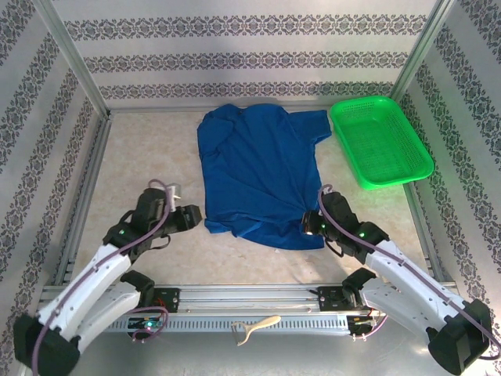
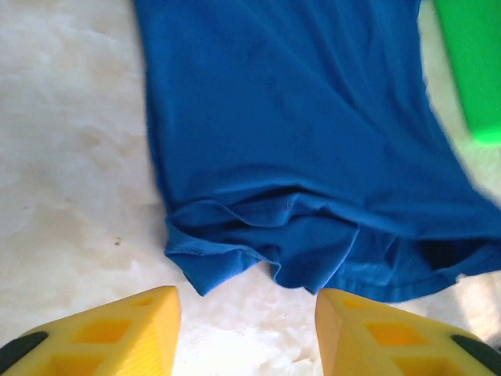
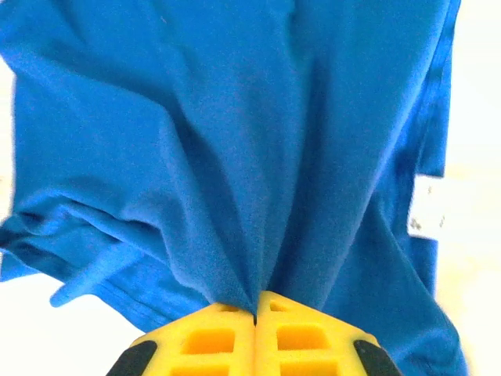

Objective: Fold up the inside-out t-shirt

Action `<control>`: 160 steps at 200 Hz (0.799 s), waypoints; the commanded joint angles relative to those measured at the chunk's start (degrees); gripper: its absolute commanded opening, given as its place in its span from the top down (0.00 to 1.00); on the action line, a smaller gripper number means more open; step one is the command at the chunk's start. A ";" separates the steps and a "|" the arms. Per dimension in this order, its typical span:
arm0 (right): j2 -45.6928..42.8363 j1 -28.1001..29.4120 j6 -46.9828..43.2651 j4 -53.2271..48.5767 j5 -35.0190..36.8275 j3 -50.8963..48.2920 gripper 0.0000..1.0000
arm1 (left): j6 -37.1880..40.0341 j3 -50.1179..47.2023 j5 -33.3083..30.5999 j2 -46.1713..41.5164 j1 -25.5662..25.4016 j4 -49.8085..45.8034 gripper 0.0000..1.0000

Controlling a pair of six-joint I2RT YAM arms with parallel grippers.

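From the top camera, the t-shirt (image 1: 262, 176) lies spread on the table (image 1: 149, 157) at the middle, its collar end toward 12 o'clock and its hem toward 6 o'clock, with 1 sleeve reaching out at 1 o'clock toward the green basket (image 1: 380, 141), which sits at 2 o'clock, just beside that sleeve. The left gripper (image 1: 192, 217) sits at 8 o'clock of the cloth, just off the hem corner, and the right gripper (image 1: 307, 225) is on the hem corner at 5 o'clock. In the left wrist view, the left gripper (image 2: 246, 313) has its 2 yellow fingers (image 2: 125, 329) apart with bare table between them, and the rumpled hem of the t-shirt (image 2: 290, 133) lies just past the tips toward 12 o'clock, not touched; a piece of the basket (image 2: 473, 63) shows at 2 o'clock. In the right wrist view, the right gripper (image 3: 256, 309) has its fingers pressed together on a pinch of the t-shirt (image 3: 219, 133), folds fanning up from the tips toward 12 o'clock, and a white label (image 3: 427, 205) shows at 3 o'clock on the cloth edge
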 commanded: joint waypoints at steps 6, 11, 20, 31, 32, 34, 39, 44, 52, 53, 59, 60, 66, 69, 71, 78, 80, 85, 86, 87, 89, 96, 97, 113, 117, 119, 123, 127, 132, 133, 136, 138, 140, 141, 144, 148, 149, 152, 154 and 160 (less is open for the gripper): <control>2.20 0.44 -0.74 -0.57 0.98 1.20 1.00 | 3.01 2.53 -10.73 10.45 -6.85 1.11 0.48; 2.46 0.49 -0.65 -0.20 1.23 0.89 1.00 | 2.07 2.77 -11.96 12.46 -7.54 1.33 0.46; 2.94 0.32 -0.22 0.42 1.72 0.21 1.00 | 0.37 3.34 -13.65 16.24 -8.22 1.44 0.45; 3.38 -0.03 -0.04 1.28 2.13 -0.45 1.00 | -1.44 4.30 -14.45 20.32 -8.71 1.33 0.43; 3.43 -0.08 -0.04 1.36 2.15 -0.52 1.00 | -1.51 4.42 -14.47 20.71 -8.75 1.34 0.43; 3.47 -0.12 0.03 1.43 2.21 -0.64 1.00 | -1.63 4.62 -14.58 21.39 -8.88 1.42 0.42; 3.72 -0.37 0.06 1.60 2.32 -0.89 1.00 | -2.09 4.96 -14.96 23.03 -9.23 1.64 0.40; 3.94 -0.47 0.12 1.95 2.34 -1.24 1.00 | -2.48 5.40 -15.22 24.45 -9.59 1.78 0.39; 4.13 -0.80 0.14 2.26 2.17 -1.66 1.00 | -2.74 5.93 -15.37 26.47 -10.06 2.47 0.37; 4.16 -0.82 0.14 2.34 2.13 -1.70 1.00 | -2.82 6.02 -15.33 26.77 -10.13 2.62 0.36; 4.33 -1.04 0.08 2.56 1.99 -1.89 1.00 | -2.94 6.22 -15.45 28.10 -10.43 3.53 0.34; 4.35 -1.07 0.07 2.58 1.95 -1.94 1.00 | -2.97 6.30 -15.46 28.33 -10.53 3.67 0.34; 4.44 -1.24 -0.06 2.69 1.87 -2.15 1.00 | -3.17 6.50 -15.90 29.38 -10.82 4.49 0.33; 4.45 -1.27 -0.06 2.76 1.82 -2.22 1.00 | -3.25 6.55 -16.11 29.87 -10.96 4.84 0.33; 4.45 -1.27 -0.11 2.81 1.77 -2.32 1.00 | -3.32 6.62 -16.27 30.12 -11.02 5.08 0.33; 4.45 -1.53 -0.12 2.77 1.73 -2.49 1.00 | -3.54 6.81 -16.66 31.29 -11.09 5.90 0.32; 4.45 -1.58 -0.19 2.76 1.68 -2.47 1.00 | -3.59 6.80 -16.76 31.55 -11.07 6.16 0.32; 4.37 -1.75 -0.21 2.80 1.52 -2.61 1.00 | -3.79 6.98 -17.18 32.19 -11.13 6.62 0.32; 4.36 -1.77 -0.21 2.78 1.54 -2.61 1.00 | -3.83 6.99 -17.25 32.31 -11.15 6.71 0.32; 4.36 -1.79 -0.26 2.82 1.50 -2.66 1.00 | -3.90 7.04 -17.33 32.46 -11.11 6.84 0.32; 4.25 -1.86 -0.29 2.84 1.41 -2.65 1.00 | -3.92 7.07 -17.43 32.70 -11.14 7.05 0.32; 4.19 -2.04 -0.34 2.86 1.27 -2.80 1.00 | -4.09 7.18 -17.72 33.45 -11.16 7.85 0.32; 4.19 -2.09 -0.32 2.90 1.24 -2.79 1.00 | -4.07 7.22 -17.74 33.51 -11.16 7.94 0.32; 3.85 -2.58 -0.47 2.85 0.83 -3.05 1.00 | -4.28 7.43 -18.58 34.85 -11.16 9.30 0.32; 3.79 -2.67 -0.47 2.85 0.77 -3.14 1.00 | -4.39 7.49 -18.80 35.15 -11.16 9.70 0.33; 3.76 -2.68 -0.48 2.85 0.72 -3.21 1.00 | -4.35 7.45 -18.87 35.22 -11.16 9.90 0.33; 3.67 -2.76 -0.48 2.85 0.54 -3.23 1.00 | -4.39 7.39 -19.13 35.47 -11.16 10.41 0.34; 3.69 -2.83 -0.48 2.93 0.51 -3.27 1.00 | -4.38 7.39 -19.25 35.67 -11.16 10.90 0.35; 3.59 -2.93 -0.44 2.96 0.42 -3.40 1.00 | -4.38 7.29 -19.33 36.01 -11.16 11.36 0.39; 3.58 -2.98 -0.46 3.04 0.32 -3.45 1.00 | -4.35 7.32 -19.33 36.07 -11.16 11.46 0.41; 3.57 -3.00 -0.47 3.08 0.28 -3.47 1.00 | -4.29 7.31 -19.37 36.24 -11.16 11.72 0.45; 3.57 -3.15 -0.47 3.11 0.22 -3.44 1.00 | -4.22 7.34 -19.37 36.39 -11.16 11.79 0.49; 3.53 -3.17 -0.47 3.14 0.17 -3.55 1.00 | -4.13 7.30 -19.34 36.52 -11.16 12.05 0.53; 3.55 -3.19 -0.48 3.17 0.16 -3.56 1.00 | -4.13 7.28 -19.34 36.63 -11.16 12.10 0.55; 3.57 -3.20 -0.48 3.19 0.10 -3.52 1.00 | -4.01 7.26 -19.20 36.75 -11.16 12.48 0.62; 3.57 -3.27 -0.51 3.17 0.04 -3.65 1.00 | -3.75 7.19 -18.99 36.84 -11.13 12.85 0.72; 3.57 -3.28 -0.54 3.19 0.01 -3.62 1.00 | -3.73 7.18 -18.90 36.83 -11.15 12.95 0.75; 3.57 -3.36 -0.55 3.16 -0.03 -3.62 1.00 | -3.64 7.15 -18.80 36.94 -11.14 12.99 0.82; 3.59 -3.42 -0.52 3.21 -0.09 -3.59 1.00 | -3.62 7.23 -18.81 36.87 -11.15 12.92 0.87; 3.62 -3.54 -0.56 3.25 -0.36 -3.74 1.00 | -3.42 7.19 -18.89 36.62 -11.16 12.70 1.00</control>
